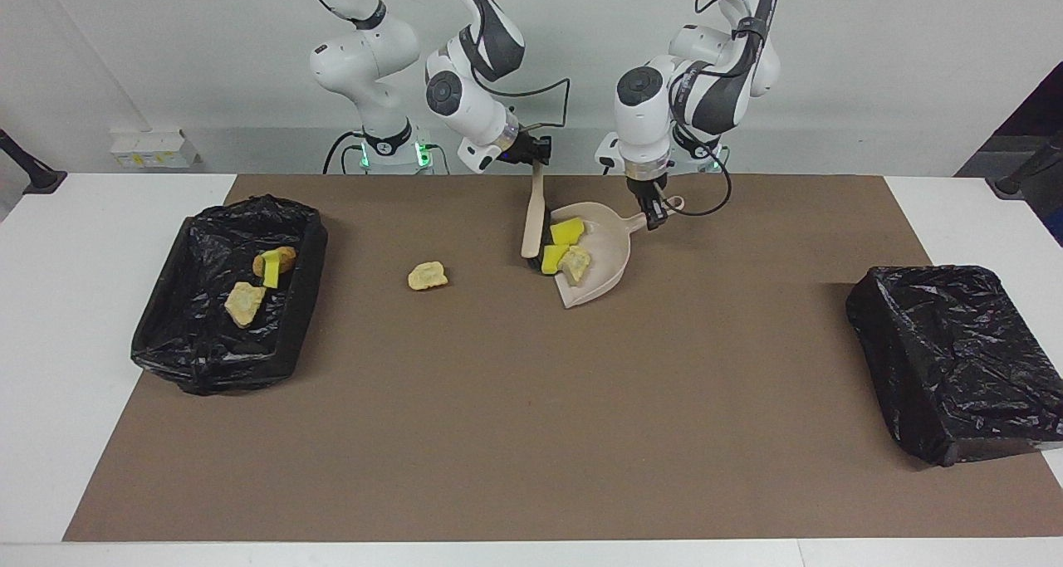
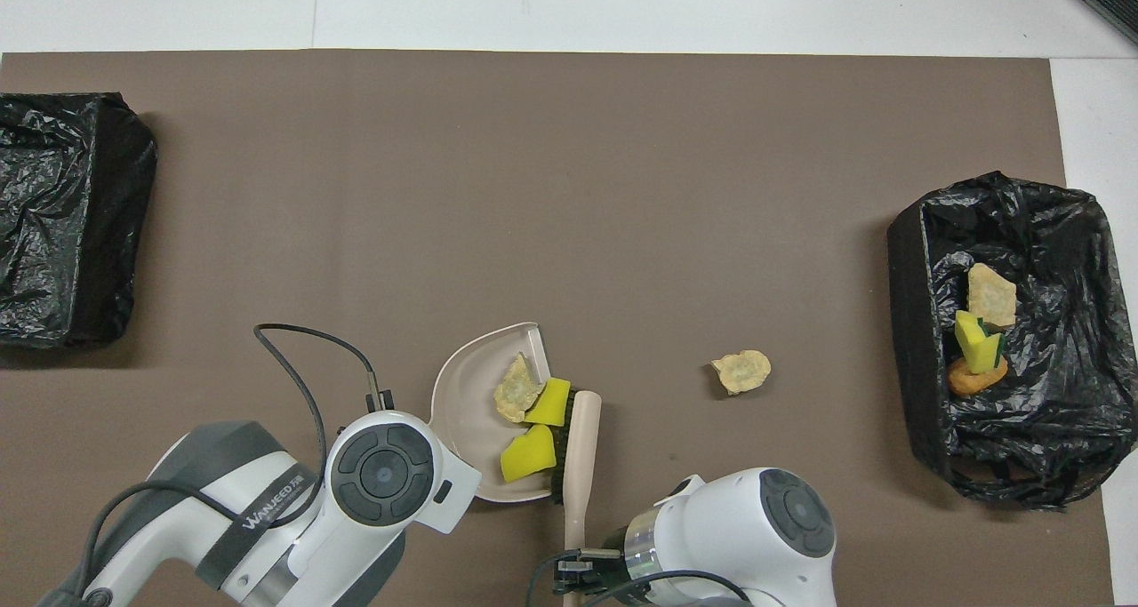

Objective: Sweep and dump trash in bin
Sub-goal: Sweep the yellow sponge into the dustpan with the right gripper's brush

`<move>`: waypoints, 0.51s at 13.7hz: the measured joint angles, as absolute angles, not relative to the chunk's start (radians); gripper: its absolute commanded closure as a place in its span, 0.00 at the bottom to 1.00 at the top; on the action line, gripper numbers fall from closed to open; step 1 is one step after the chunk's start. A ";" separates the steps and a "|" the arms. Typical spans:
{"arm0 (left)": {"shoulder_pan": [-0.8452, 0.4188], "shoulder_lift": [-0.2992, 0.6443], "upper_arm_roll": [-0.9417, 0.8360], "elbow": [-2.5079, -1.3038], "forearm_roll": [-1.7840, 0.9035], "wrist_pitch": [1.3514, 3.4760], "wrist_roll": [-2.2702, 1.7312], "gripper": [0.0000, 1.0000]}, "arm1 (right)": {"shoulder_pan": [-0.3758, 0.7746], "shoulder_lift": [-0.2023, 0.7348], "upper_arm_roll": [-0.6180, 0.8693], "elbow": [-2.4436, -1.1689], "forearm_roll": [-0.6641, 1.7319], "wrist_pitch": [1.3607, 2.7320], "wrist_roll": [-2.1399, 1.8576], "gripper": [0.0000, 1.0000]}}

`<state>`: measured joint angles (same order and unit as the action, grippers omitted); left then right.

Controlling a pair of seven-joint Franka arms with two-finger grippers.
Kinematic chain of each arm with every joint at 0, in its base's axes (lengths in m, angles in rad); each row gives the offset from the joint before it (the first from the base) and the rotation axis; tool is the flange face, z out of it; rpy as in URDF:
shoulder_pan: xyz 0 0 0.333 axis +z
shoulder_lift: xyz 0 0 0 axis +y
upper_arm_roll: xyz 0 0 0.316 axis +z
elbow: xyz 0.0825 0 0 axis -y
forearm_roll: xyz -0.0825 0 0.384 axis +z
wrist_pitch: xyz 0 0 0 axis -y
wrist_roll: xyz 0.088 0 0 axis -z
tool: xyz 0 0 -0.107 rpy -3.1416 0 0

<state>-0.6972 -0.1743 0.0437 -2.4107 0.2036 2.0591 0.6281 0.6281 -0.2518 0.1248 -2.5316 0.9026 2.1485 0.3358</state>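
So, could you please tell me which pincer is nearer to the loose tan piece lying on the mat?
Right. The right pincer grips the brush; the left pincer holds the dustpan handle, further from the tan piece.

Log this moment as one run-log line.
right hand: holds brush at dustpan mouth | left hand: holds dustpan handle | pan: three pieces | mat: one beige lump loose
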 measured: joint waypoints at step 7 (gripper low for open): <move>-0.697 -0.108 0.047 -2.414 0.201 2.216 0.629 1.00 | 0.578 -0.320 0.114 -2.437 0.487 2.042 0.460 1.00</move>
<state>-0.6972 -0.1083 0.0472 -2.4136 0.2013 2.2160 0.6292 0.5775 -0.3200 0.1136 -2.4367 0.4866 2.0416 0.4601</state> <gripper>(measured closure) 0.678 0.736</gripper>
